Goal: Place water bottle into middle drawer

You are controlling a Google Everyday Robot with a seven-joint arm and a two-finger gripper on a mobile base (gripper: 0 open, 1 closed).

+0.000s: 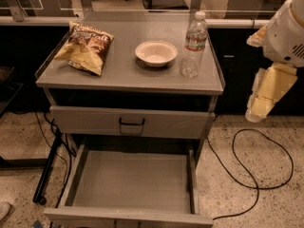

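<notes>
One camera looks steeply down from close in front at the cabinet (123, 75), hand (257, 109) at right edge

chip bag (84, 47), white bowl (156, 53) — black cable (259, 188) on floor (280, 208)

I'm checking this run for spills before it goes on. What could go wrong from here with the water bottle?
The gripper hangs right of the cabinet, apart from the water bottle. The upright bottle stands near the top's right edge, so a sideways approach might tip it, perhaps into the bowl close on its left. The middle drawer is shallow; the bottle set upright there might topple or catch when shut.
</notes>
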